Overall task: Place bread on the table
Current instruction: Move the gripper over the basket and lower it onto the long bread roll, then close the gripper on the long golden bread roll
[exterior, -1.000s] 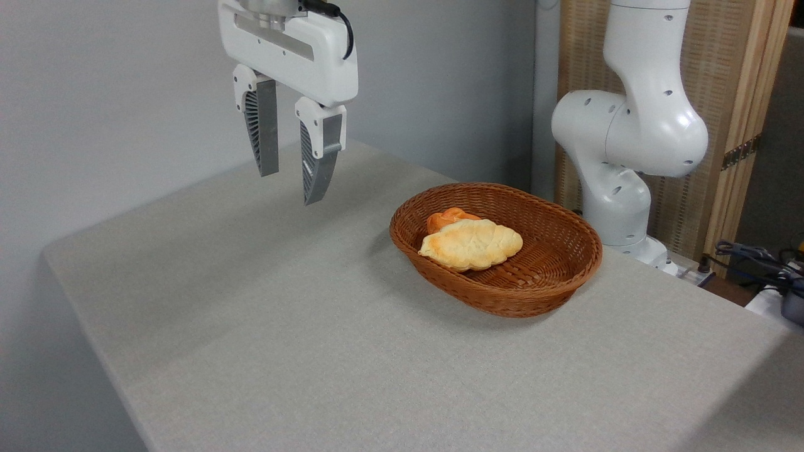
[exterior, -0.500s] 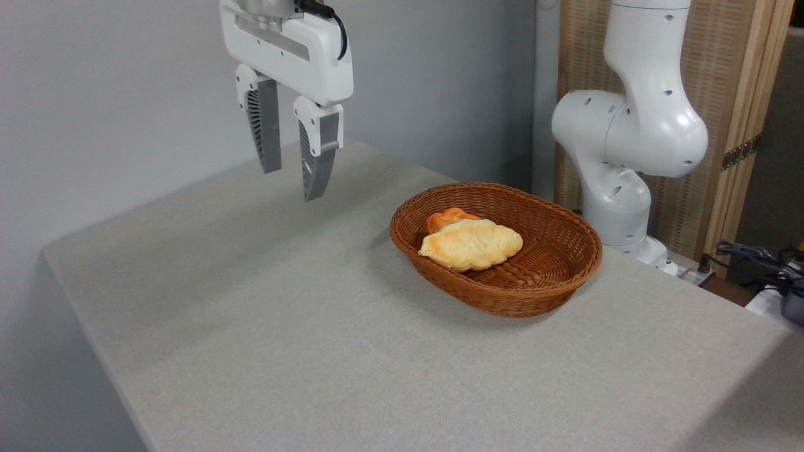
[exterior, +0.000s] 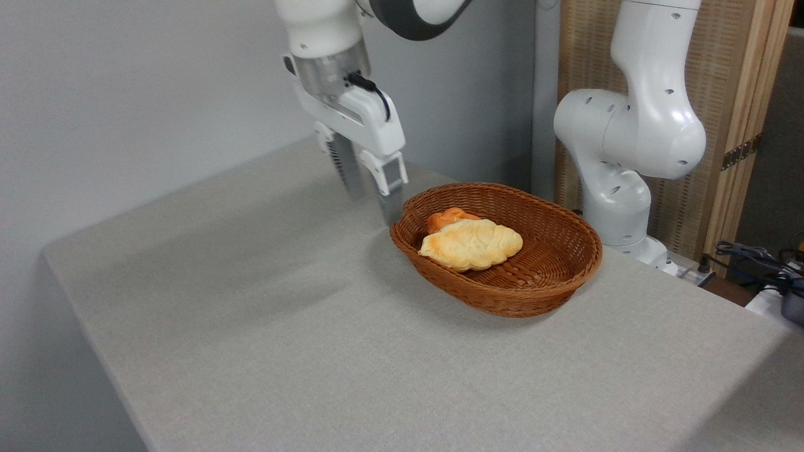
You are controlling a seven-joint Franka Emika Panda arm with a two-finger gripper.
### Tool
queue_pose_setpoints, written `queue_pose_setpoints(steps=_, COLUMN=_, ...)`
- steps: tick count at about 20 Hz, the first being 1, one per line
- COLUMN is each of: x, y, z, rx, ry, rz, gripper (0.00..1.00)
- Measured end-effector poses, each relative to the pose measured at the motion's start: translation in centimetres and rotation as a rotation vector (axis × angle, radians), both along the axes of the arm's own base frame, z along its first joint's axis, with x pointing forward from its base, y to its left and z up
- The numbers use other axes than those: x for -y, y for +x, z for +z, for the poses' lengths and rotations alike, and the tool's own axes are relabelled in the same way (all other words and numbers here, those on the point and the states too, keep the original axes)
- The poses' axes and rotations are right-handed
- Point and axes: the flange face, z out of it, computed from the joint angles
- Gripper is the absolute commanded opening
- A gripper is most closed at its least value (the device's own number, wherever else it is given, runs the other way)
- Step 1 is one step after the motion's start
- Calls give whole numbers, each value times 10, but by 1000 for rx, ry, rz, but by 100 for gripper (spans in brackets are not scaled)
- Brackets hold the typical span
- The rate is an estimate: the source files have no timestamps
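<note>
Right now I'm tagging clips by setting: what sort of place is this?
Probably a robotics lab or test room, not a kitchen: a robot arm mounted beside a bare grey table, loose cables at the right edge, and only a basket with bread.

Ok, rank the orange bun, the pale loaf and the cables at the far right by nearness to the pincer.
From the pincer:
1. Orange bun, back left in the basket.
2. Pale loaf, in front of the bun.
3. Cables, off the table at far right.

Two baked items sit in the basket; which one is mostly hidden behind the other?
The small orange bun: only its top shows behind the larger pale-golden bread, which lies fully visible in front.
</note>
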Motion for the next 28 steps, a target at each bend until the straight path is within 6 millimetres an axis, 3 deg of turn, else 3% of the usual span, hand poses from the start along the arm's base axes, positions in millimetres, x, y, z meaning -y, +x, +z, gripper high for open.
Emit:
queue_pose_setpoints(steps=10, x=-48, y=-35, z=-64, rx=-172, ry=73, rz=-275, gripper=100)
queue_pose_setpoints(steps=11, x=-50, y=-37, z=-68, rx=-181, ry=70, rz=-284, gripper=96)
queue_pose_setpoints(steps=12, x=-51, y=-38, z=-71, rx=-189, ry=68, rz=-290, gripper=83)
queue_pose_setpoints(steps=14, x=-51, y=-41, z=-78, rx=-206, ry=66, rz=-296, gripper=46)
queue_pose_setpoints(steps=15, x=-52, y=-41, z=-82, rx=-213, ry=65, rz=-298, gripper=36)
queue_pose_setpoints(steps=17, x=-52, y=-41, z=-87, rx=-221, ry=64, rz=-300, gripper=29)
queue_pose_setpoints(steps=23, x=-51, y=-38, z=-96, rx=-232, ry=61, rz=-302, gripper=24)
queue_pose_setpoints(steps=28, x=-51, y=-37, z=-98, rx=-234, ry=59, rz=-305, gripper=9)
